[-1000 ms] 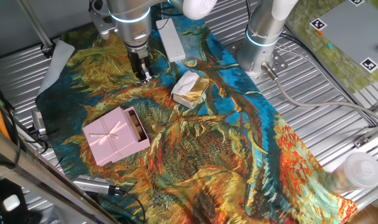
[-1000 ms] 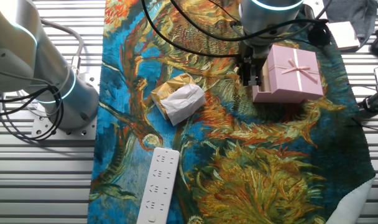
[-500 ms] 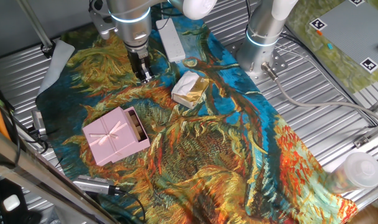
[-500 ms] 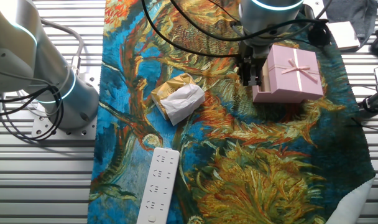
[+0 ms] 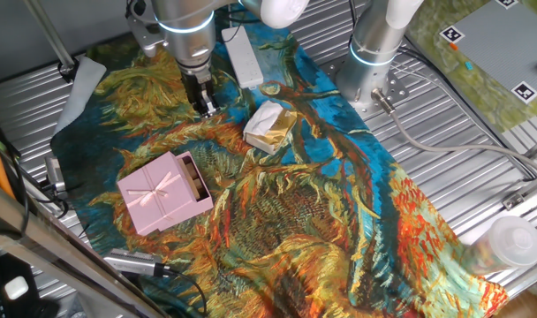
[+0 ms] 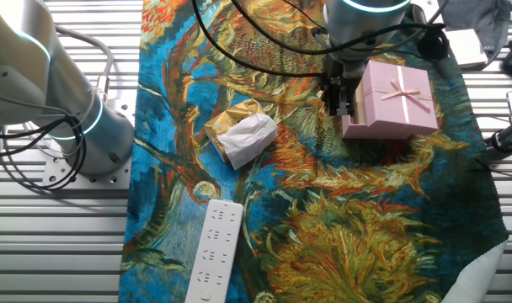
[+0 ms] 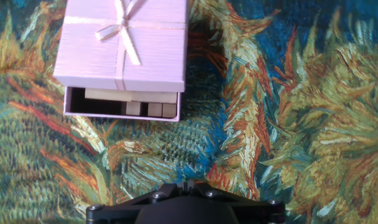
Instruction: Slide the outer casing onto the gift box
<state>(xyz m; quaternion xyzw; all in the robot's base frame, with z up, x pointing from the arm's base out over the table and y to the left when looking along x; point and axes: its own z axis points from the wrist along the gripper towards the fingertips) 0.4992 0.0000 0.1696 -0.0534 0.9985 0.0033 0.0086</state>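
Note:
The pale-pink outer casing (image 5: pixel 158 194) (image 6: pixel 397 94) (image 7: pixel 124 43) with its ribbon bow lies flat on the painted cloth. It covers most of the gift box (image 5: pixel 196 179) (image 7: pixel 124 109), whose pink-rimmed open end sticks out a short way on the side facing my gripper. The gripper (image 5: pixel 204 108) (image 6: pixel 334 105) (image 7: pixel 184 186) hangs above the cloth, a short distance from that open end and touching nothing. Its fingers are shut together and empty. In the other fixed view the gripper hides most of the tray's exposed end.
A cream-and-gold wrapped lump (image 5: pixel 270 125) (image 6: pixel 242 133) lies right of the gripper. A long white bar (image 5: pixel 244 55) (image 6: pixel 214 250) sits near the cloth's edge. A second robot base (image 5: pixel 374 44) (image 6: pixel 62 109) stands beside the cloth. A metal cylinder (image 5: pixel 136 262) lies near the casing.

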